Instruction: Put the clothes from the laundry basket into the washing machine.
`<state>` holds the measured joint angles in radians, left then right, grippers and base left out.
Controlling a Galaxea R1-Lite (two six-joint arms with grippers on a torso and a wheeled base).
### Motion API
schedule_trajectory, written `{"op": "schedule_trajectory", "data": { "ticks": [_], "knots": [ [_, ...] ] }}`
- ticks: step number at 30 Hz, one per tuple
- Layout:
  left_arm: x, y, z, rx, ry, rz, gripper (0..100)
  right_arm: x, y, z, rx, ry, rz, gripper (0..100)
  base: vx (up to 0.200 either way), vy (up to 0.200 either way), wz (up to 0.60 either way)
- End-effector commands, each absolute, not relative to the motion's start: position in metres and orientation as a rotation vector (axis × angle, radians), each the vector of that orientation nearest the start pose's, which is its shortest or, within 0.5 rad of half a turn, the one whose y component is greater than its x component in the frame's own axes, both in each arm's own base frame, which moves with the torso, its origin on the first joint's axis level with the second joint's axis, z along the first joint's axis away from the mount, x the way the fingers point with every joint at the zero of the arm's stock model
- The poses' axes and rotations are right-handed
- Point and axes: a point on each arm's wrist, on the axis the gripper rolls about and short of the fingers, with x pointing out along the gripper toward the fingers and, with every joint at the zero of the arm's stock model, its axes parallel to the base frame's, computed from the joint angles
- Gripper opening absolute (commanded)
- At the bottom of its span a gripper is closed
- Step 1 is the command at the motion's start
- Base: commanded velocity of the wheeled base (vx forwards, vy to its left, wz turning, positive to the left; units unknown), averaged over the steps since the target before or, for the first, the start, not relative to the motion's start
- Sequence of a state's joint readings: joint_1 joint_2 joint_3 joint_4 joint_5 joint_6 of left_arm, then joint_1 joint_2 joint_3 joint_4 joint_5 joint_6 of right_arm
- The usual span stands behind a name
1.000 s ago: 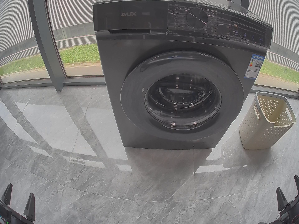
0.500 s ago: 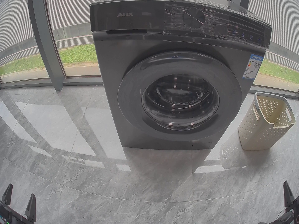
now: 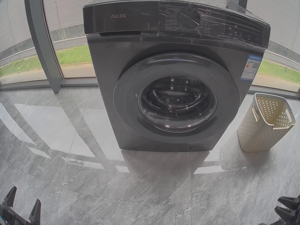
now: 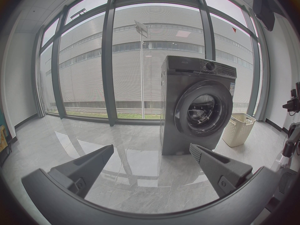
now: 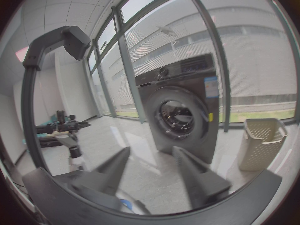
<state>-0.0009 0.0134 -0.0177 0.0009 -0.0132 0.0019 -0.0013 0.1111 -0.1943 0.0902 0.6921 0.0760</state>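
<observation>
The left gripper (image 4: pixel 151 146) and right gripper (image 5: pixel 151 148) hang low, the left's fingers spread wide, the right's closing, both holding nothing. Well ahead stands the washing machine (image 3: pixel 175 78), door shut, with the laundry basket (image 3: pixel 265 125) just beside its right.

Glossy marble-look floor (image 3: pixel 93 178), perforated plastic laundry basket (image 3: pixel 254 135), glass-doored washing machine (image 3: pixel 106 63)

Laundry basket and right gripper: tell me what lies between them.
Only bare grey floor separates the laundry basket from the right gripper, as the head view shows.
</observation>
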Motion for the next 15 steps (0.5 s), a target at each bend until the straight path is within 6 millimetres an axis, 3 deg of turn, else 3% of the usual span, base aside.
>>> {"op": "schedule_trajectory", "data": {
  "ticks": [1,4,7,15],
  "knots": [
    [-0.023,0.000,0.075,0.008,0.005,-0.006,100,-0.006,0.016,0.135,0.157,0.179,0.789,0,0.000,-0.200,0.00],
    [-0.023,0.000,0.075,0.006,0.005,-0.006,100,0.008,0.016,0.142,0.162,0.197,0.795,0,0.000,-0.200,0.00],
    [-0.023,0.000,0.075,0.009,0.005,-0.009,100,0.034,0.016,0.154,0.174,0.240,0.793,0,0.000,-0.200,0.00],
    [-0.023,0.000,0.075,0.006,0.005,-0.008,100,0.076,0.017,0.157,0.199,0.307,0.784,0,0.000,0.000,0.00]
  ]
}}
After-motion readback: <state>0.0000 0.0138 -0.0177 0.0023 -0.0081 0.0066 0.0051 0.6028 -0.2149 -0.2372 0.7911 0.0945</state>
